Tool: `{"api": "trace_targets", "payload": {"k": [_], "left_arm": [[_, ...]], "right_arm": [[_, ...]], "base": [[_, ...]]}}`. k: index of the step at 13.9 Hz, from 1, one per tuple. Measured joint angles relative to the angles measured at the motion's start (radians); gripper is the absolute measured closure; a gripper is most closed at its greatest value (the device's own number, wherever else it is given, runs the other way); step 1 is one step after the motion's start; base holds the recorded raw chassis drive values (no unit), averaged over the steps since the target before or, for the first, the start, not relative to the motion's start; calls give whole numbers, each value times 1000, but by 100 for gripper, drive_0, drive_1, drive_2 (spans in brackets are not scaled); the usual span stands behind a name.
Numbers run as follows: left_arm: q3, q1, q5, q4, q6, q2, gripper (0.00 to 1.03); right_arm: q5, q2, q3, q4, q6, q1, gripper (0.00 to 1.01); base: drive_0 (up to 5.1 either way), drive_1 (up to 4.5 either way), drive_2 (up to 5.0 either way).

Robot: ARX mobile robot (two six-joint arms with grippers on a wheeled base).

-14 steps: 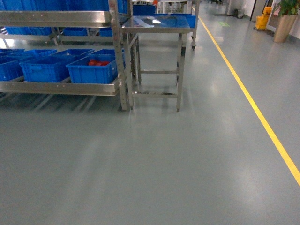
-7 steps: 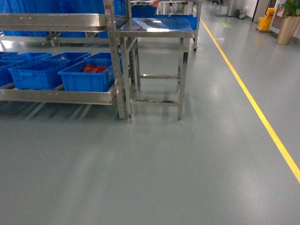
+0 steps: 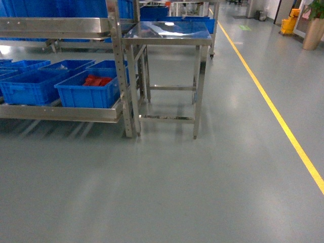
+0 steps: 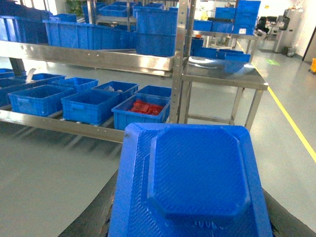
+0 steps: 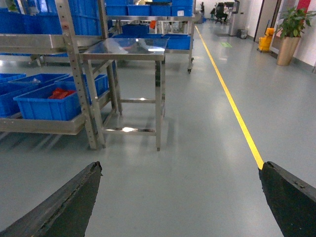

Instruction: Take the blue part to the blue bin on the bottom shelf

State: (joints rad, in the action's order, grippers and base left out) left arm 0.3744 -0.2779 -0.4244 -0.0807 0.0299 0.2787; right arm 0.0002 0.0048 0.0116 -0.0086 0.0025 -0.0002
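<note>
Base had rolled forward about straight over the last second: the rack (image 3: 61, 25) and the steel table (image 3: 167, 33) sat lower and larger in the head view than a second before, and the bin with red parts (image 3: 88, 88) slid from about 10 o'clock toward 9. So this was an approach phase, with no arm work yet.

The blue part (image 4: 190, 182) filled the 6 o'clock half of the left wrist view, flat and tray-like with a raised octagonal centre. It rode right at the left gripper (image 4: 190, 232); dark finger edges showed at both lower corners beside it, so my read was that the left fingers were clamped on it, though the contact itself was hidden.

The right gripper (image 5: 180, 202) was spread wide with nothing between its fingers (image 5: 64, 207); only floor showed in the gap.

Neither arm appeared in the head view.

The target row of blue bins on the bottom shelf (image 4: 91, 103) was at 10 o'clock in the left wrist view, well apart from the part. I couldn't tell which bin was intended; one held red parts, the others looked open.

The robot was closing on the rack but was not yet within placing reach, in my judgement. It likely needed more forward travel and a turn left toward the shelf. The rack upright (image 3: 119, 71) and the table leg (image 3: 200, 86) were the things to clear on the way in.
</note>
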Motion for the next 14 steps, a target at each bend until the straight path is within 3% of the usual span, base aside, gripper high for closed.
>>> {"api": "trace_targets", "payload": {"k": [14], "left_arm": [[0,0,-2,-2,0,1,60]], "right_arm": [[0,0,0,4,0,0,3]], "base": [[8,425,-408]]}}
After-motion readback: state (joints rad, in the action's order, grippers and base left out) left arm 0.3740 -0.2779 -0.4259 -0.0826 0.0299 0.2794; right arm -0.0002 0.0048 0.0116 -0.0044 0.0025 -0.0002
